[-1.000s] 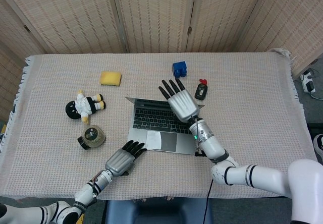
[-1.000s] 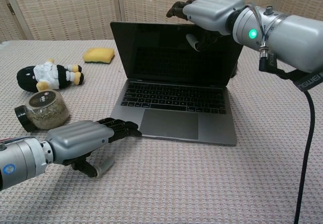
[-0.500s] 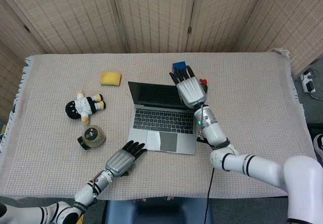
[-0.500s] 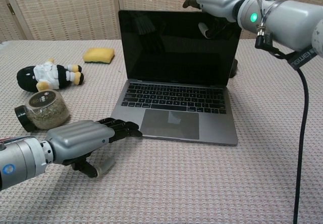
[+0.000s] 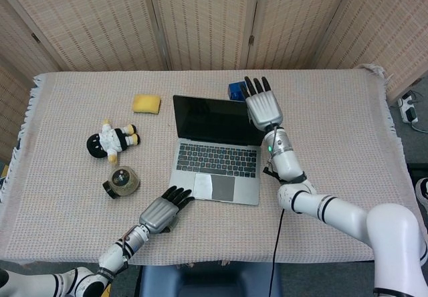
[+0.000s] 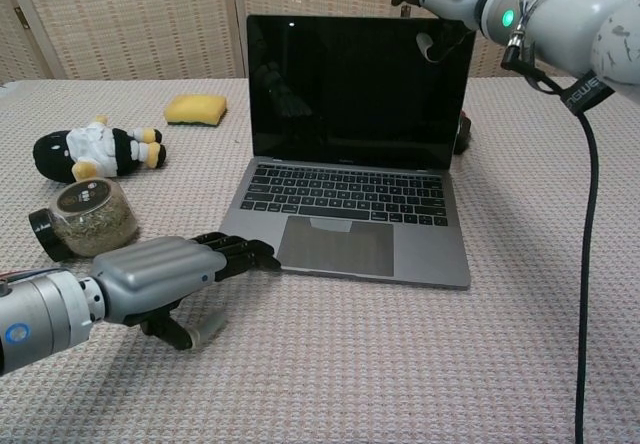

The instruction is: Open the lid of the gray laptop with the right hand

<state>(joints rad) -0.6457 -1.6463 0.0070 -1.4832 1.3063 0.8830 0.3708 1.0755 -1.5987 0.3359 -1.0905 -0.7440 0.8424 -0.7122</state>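
The gray laptop (image 5: 215, 160) stands open at the table's middle, its dark screen (image 6: 355, 89) nearly upright. My right hand (image 5: 263, 106) is at the lid's top right corner. Its fingers reach over the top edge and behind the lid, while the thumb (image 6: 430, 44) lies on the screen side, so the corner sits pinched between them. My left hand (image 5: 160, 211) rests palm down on the cloth by the laptop's front left corner and holds nothing. In the chest view its fingertips (image 6: 250, 254) lie right beside the laptop's base.
Left of the laptop lie a yellow sponge (image 5: 146, 103), a black-and-white plush doll (image 5: 112, 140) and a small jar (image 5: 122, 181). A blue block (image 5: 235, 89) sits just behind the lid. A small dark object (image 6: 462, 134) shows beside the screen's right edge.
The right hand has swung the lid up and back, from leaning slightly forward to leaning slightly back, moving toward the table's far side with it. The left hand has not moved.
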